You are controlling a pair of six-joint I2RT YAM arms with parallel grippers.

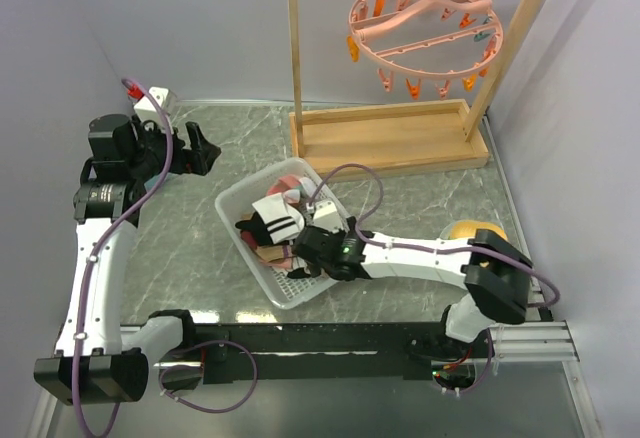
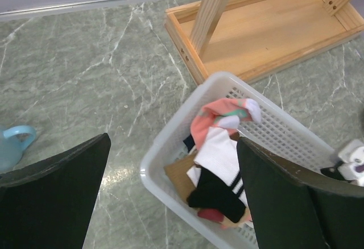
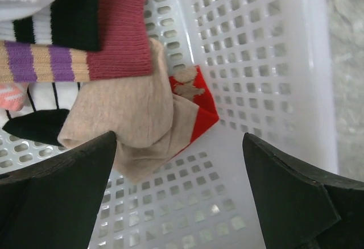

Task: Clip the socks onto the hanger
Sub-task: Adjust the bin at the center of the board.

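Step in hand: picking a first sock. None was on the hanger (image 1: 420,28) yet, and its clips (image 1: 412,88) hung bare.

The right gripper (image 3: 180,141) was down inside the basket (image 1: 228,201), jaws wide apart and holding nothing. A tan sock (image 3: 131,118) lay between its fingers, nearer the 9 o'clock one in the wrist view. The left gripper (image 2: 173,141), also agape and empty, hovered at 10 o'clock of the basket.

The socks (image 1: 275,220) lay heaped in the basket. The hanger hung from the rack (image 1: 390,138) at 1 o'clock, well apart.

Next move, as we judged it: lower and close on the tan sock, not on the mesh.

- Socks: soft ribbed knit, limp, overlapping.
- Basket: stiff white plastic grid.
- Hanger: rigid salmon ring with spokes.
- Rack: plain wood.
- Table (image 1: 190,238): grey, marbled, glossy.
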